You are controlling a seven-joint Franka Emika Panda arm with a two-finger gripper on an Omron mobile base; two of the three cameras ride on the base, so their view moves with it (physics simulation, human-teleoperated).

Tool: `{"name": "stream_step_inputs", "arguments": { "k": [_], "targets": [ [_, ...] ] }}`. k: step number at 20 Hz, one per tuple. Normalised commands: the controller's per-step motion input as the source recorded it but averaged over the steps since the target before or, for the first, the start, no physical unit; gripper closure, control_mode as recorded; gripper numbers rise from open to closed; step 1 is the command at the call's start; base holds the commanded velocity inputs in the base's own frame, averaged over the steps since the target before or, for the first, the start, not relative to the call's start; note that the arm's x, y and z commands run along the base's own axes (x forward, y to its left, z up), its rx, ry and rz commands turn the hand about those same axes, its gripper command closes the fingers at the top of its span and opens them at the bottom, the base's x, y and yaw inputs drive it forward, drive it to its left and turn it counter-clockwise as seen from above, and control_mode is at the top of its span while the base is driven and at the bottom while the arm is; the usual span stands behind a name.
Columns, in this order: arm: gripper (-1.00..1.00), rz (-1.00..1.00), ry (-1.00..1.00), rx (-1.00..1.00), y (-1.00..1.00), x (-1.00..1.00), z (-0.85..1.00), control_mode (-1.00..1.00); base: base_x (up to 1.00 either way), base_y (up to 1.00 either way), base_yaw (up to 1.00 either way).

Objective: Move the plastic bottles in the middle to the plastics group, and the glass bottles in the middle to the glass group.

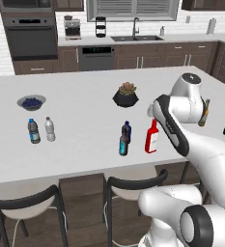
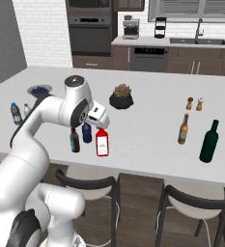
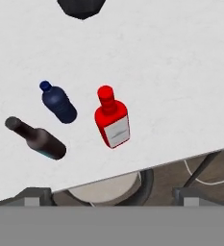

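Potted succulent mid-counter; blueberry bowl far left; shakers right.

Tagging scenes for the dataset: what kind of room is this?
A home kitchen, rendered. A built-in oven and a sink line the back wall, and bar stools sit tucked under a white island counter.

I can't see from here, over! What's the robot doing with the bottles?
Gripper open, empty, above the middle bottles. Red squarish bottle, navy-blue plastic bottle, slim dark bottle all standing, untouched. Nothing in the way, over.
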Motion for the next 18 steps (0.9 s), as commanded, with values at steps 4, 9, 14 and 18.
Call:
{"name": "stream_step_inputs", "arguments": {
  "k": [4,9,14,18],
  "targets": [
    [-1.00,0.00,0.00,0.00,0.00,0.00,-0.28,-1.00,0.00,0.00,0.00],
    [-1.00,0.00,0.00,-0.02,0.00,0.15,-0.09,-1.00,0.00,0.00,0.00],
    [-1.00,0.00,0.00,0.00,0.00,0.21,-0.02,-1.00,0.00,0.00,0.00],
    [-1.00,0.00,0.00,0.00,0.00,0.06,-0.08,-1.00,0.00,0.00,0.00]
  ]
}}
